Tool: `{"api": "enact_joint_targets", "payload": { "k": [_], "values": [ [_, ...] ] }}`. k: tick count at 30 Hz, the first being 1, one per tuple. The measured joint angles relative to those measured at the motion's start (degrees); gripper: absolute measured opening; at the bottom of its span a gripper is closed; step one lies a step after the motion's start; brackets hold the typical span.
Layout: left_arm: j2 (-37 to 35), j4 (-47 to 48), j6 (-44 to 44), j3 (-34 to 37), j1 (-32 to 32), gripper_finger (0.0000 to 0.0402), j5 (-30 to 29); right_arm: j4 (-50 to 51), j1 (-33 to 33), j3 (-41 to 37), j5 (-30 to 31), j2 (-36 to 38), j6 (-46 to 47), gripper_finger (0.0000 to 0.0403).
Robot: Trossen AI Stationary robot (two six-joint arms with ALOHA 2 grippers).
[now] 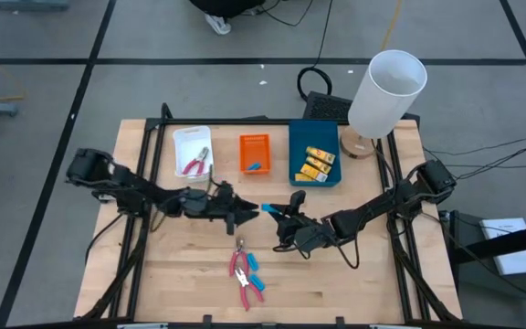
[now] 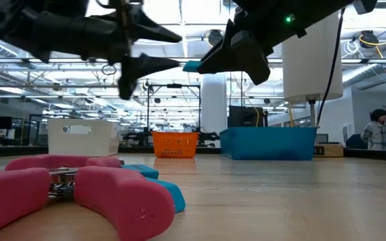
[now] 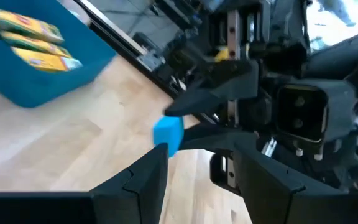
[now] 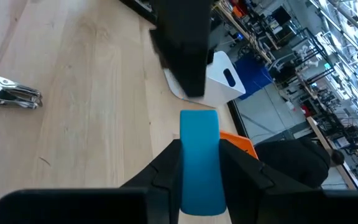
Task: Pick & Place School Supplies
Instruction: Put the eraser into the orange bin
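My right gripper (image 1: 277, 215) is shut on a light-blue piece (image 4: 199, 155) above the table's middle. My left gripper (image 1: 252, 213) faces it from the left, open; its fingers (image 3: 148, 177) stand just short of the piece's free end (image 3: 168, 132), and I cannot tell whether they touch it. Two pink-handled tools (image 1: 243, 274) lie flat near the front edge with two more blue pieces (image 1: 253, 261) beside them. At the back stand a white tray (image 1: 193, 151) holding a pink tool, an orange tray (image 1: 254, 153) holding a blue piece, and a blue tray (image 1: 315, 164) holding yellow packets (image 1: 317, 163). My right gripper pinches the blue piece by its two long sides (image 4: 199, 186) between its two fingers. The fingers come nearly level from the table's right and lie along the piece. Its free end (image 4: 199, 121) sticks out past the fingertips. The piece is lifted clear of the table.
A tall white cylinder (image 1: 386, 91) on a round wooden foot stands at the far right corner. Black frame rails run along both sides of the table. A person (image 2: 379, 128) shows far off in the room behind.
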State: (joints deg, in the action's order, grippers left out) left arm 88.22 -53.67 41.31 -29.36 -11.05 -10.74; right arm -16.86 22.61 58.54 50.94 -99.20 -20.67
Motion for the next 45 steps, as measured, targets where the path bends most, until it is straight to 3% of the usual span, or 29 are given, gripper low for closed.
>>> {"api": "enact_joint_targets", "payload": {
  "k": [9,20,25,34,45],
  "values": [
    [8.85,3.05,-0.49,-8.36,0.59,0.0184,1.21,1.52,0.07,-0.11,0.51,-0.02,0.22,0.0077],
    [8.78,4.07,-5.98,-8.74,0.90,0.0184,3.70,1.30,0.16,0.00,5.21,0.04,0.39,0.0079],
    [8.88,5.22,-5.89,-8.72,0.90,0.0184,3.58,-2.32,0.66,0.22,10.30,0.20,-2.12,0.0079],
    [8.88,4.28,-5.87,-8.70,1.34,0.0184,0.87,-3.38,2.18,0.17,6.09,0.13,-2.03,0.0081],
    [8.93,1.20,-3.56,-8.54,2.80,0.0184,3.93,-3.26,2.95,0.17,6.45,0.18,0.27,0.0081]
  ]
}}
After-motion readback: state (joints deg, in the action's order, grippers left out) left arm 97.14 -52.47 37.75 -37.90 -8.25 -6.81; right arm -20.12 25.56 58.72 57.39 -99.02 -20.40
